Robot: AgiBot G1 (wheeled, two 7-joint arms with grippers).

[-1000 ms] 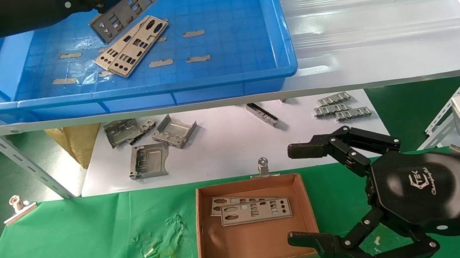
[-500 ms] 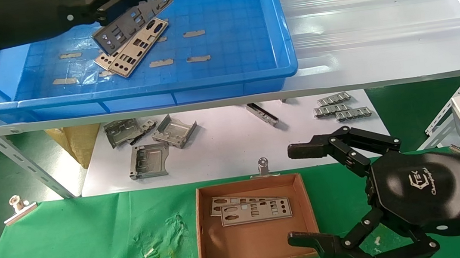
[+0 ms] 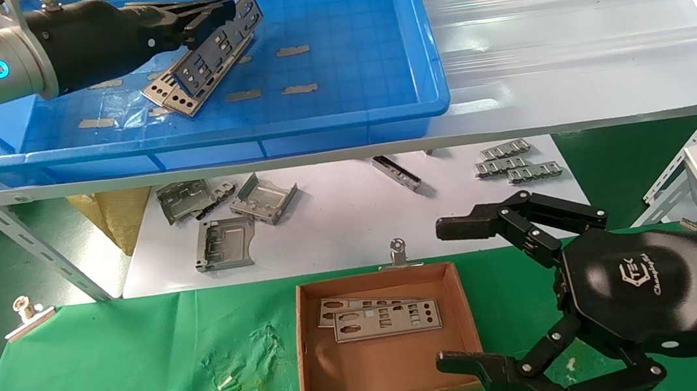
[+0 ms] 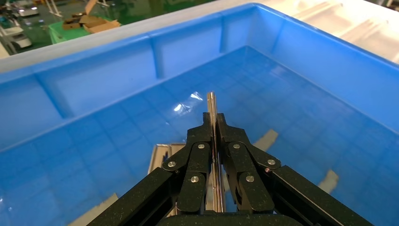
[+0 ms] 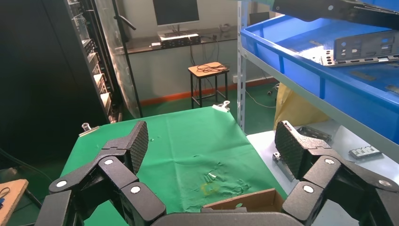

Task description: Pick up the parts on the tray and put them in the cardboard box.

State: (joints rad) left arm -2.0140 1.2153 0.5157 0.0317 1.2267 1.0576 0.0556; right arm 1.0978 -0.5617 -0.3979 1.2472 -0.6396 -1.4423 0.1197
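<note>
My left gripper (image 3: 221, 12) is over the blue tray (image 3: 345, 112), shut on one end of a silver part (image 3: 210, 50) that hangs tilted. In the left wrist view the gripper (image 4: 213, 123) pinches this part (image 4: 211, 101) edge-on. Two more parts (image 3: 170, 96) lie on the tray floor just below it. The cardboard box (image 3: 385, 375) sits on the green cloth with two parts (image 3: 389, 321) inside. My right gripper (image 3: 452, 295) hovers open beside the box's right wall, nothing between its fingers (image 5: 137, 141).
A white corrugated sheet (image 3: 565, 20) fills the shelf right of the tray. Under the shelf lie grey brackets (image 3: 226, 216) and ridged strips (image 3: 516, 166). A slanted metal shelf post (image 3: 19, 239) stands at the left. Metal clips (image 3: 399, 252) hold the green cloth's edge.
My left arm has come further into view and the held part has swung down and steeper, now overlapping the parts on the tray floor. The right arm has not moved.
</note>
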